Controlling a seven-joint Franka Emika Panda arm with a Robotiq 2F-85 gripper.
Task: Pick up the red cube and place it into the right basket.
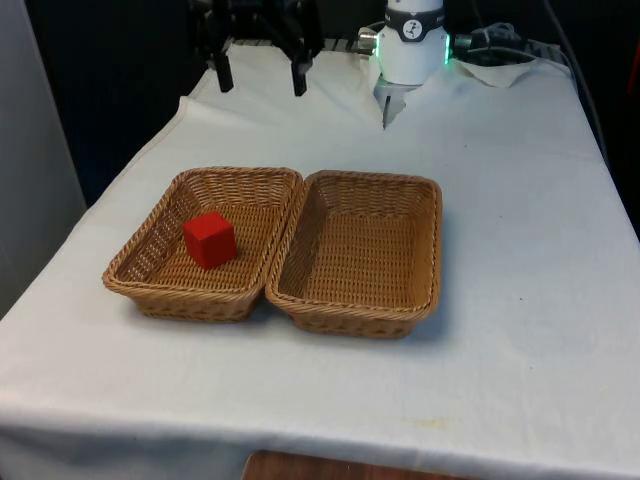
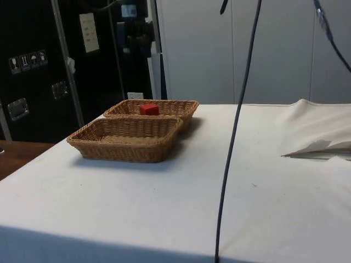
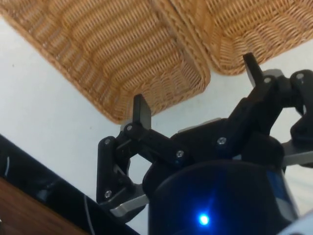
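The red cube lies inside the left wicker basket, near its middle. Touching it on the front view's right is the right wicker basket, with nothing in it. My gripper hangs open and holds nothing, well above the far edge of the baskets, near where they meet. In the side view the red cube sits in the farther basket, while the nearer basket is bare. In the wrist view the gripper is spread wide, with the corners of both baskets below it.
A white cloth covers the table. It lies crumpled around the robot's base at the far end. A dark cable hangs across the side view.
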